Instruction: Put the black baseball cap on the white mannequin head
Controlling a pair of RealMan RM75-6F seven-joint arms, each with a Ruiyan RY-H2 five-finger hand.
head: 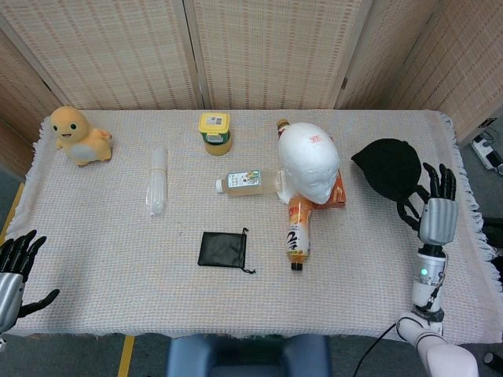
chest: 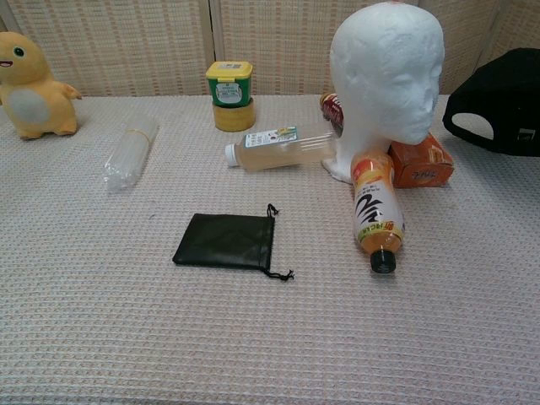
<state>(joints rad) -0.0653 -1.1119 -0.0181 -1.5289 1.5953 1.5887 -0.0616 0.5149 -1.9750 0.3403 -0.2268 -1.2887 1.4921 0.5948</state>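
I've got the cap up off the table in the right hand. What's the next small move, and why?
Probably carry the black baseball cap a little further up and toward the white mannequin head. The right hand holds the cap at its near edge, clear of the cloth. In the chest view the cap hangs beside the face, below the crown, so it needs height before coming across.

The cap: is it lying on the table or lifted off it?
Lifted. In the chest view the cap hangs clear of the table, its back opening showing. In the head view the right hand holds it beside the mannequin head.
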